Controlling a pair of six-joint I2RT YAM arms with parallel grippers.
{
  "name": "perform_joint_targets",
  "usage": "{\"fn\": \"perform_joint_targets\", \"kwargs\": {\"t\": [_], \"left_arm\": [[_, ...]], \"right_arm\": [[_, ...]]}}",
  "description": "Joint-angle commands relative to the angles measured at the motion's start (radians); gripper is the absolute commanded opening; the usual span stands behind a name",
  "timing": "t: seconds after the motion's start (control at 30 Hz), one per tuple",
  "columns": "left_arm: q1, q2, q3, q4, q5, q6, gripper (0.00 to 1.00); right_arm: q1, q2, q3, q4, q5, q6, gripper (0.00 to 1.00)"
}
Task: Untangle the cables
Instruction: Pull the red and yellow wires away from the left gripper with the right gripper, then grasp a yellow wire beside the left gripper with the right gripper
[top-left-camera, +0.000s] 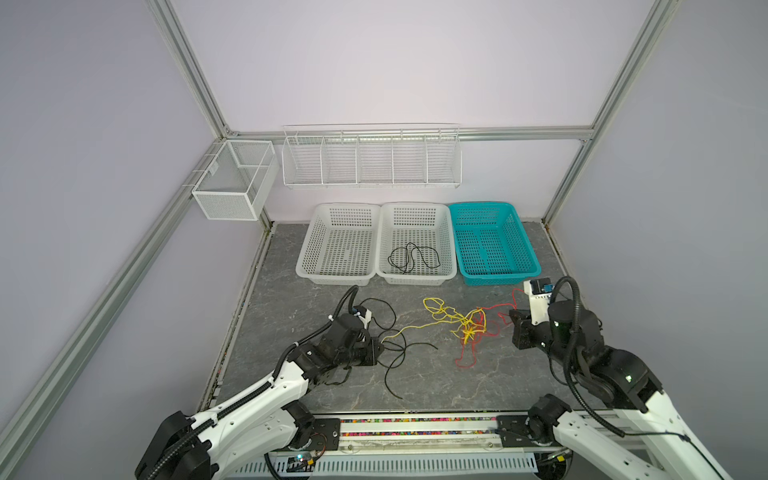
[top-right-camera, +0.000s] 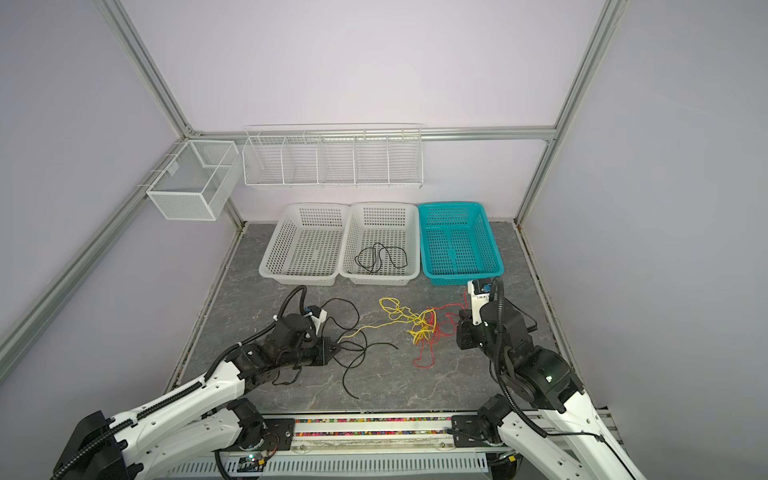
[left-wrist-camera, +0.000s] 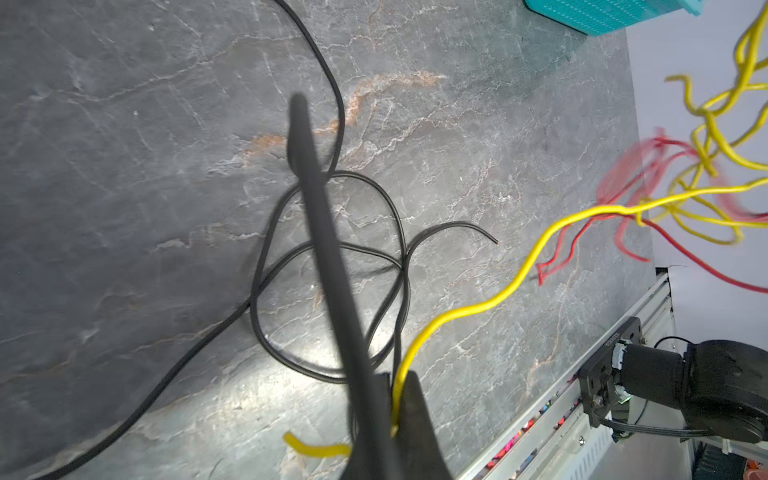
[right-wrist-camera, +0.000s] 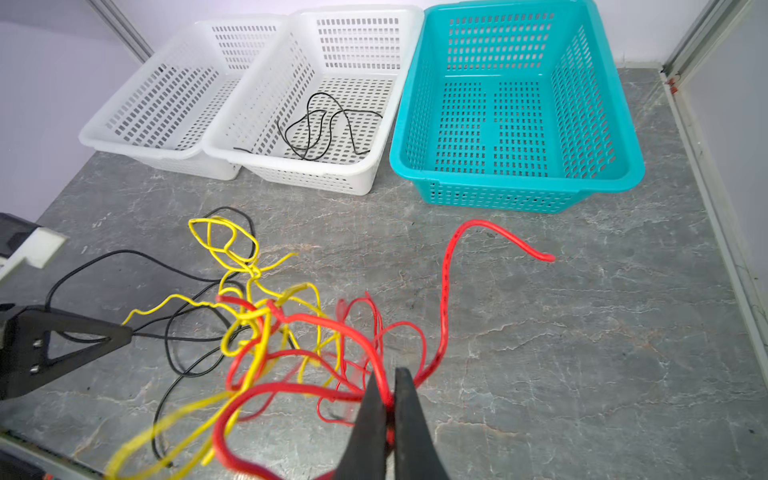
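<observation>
Now gripping yellow cable (left-wrist-camera: 519, 274) in left gripper (left-wrist-camera: 397, 386), red cable (right-wrist-camera: 446, 282) in right gripper (right-wrist-camera: 389, 374), with tangle (top-left-camera: 471, 326) between, nearer right, before teal basket (right-wrist-camera: 515, 176).

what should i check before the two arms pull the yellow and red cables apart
1. Left tool shut on the yellow cable: ok.
2. Right tool shut on the red cable: ok.
3. Yellow and red free of each other: not ok, they are tangled in a knot between the tools.
4. Loose black cable clear of the left tool: cannot tell, a blurred black strand runs right beside its jaws.
5. Empty basket ready: ok, the teal basket holds nothing.
</observation>
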Motion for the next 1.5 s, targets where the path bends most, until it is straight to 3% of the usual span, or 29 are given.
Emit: {"fn": "perform_joint_targets", "kwargs": {"t": [0.0,0.07,0.2,0.37,0.7,0.87,1.0,1.1,1.27,1.47], "left_arm": [[0.017,-0.015,0.006,-0.094,-0.083,-0.02,0.0],[0.049,-0.043,0.014,-0.139,-0.114,-0.017,0.0],[0.203,-0.117,-0.049,-0.135,-0.064,-0.047,0.0],[0.26,-0.085,-0.087,-0.073,-0.013,-0.071,0.0],[0.261,-0.102,-0.075,-0.052,0.016,-0.068,0.0],[0.259,-0.106,-0.048,-0.021,0.079,-0.072,0.0],[0.259,-0.131,-0.005,-0.046,0.093,-0.069,0.0],[0.257,-0.153,0.026,-0.061,0.117,-0.063,0.0],[0.228,-0.158,0.069,-0.051,0.155,-0.058,0.0],[0.119,-0.077,0.144,-0.035,0.152,-0.031,0.0]], "right_arm": [[-0.016,-0.026,0.003,0.007,0.076,0.047,0.06],[-0.022,-0.036,0.013,-0.039,0.16,0.077,0.06],[-0.03,-0.088,0.056,-0.123,0.293,0.132,0.06],[-0.03,-0.138,0.14,-0.185,0.358,0.127,0.06],[-0.029,-0.127,0.092,-0.091,0.109,0.07,0.06],[-0.029,-0.017,0.032,-0.029,-0.137,0.049,0.08],[-0.028,0.046,-0.017,0.017,-0.173,0.045,0.12],[-0.027,0.072,-0.056,0.06,-0.229,0.031,0.18],[0.008,0.13,-0.05,0.109,-0.337,-0.003,0.37],[0.16,0.179,-0.041,0.247,-0.335,-0.058,0.49]]}}
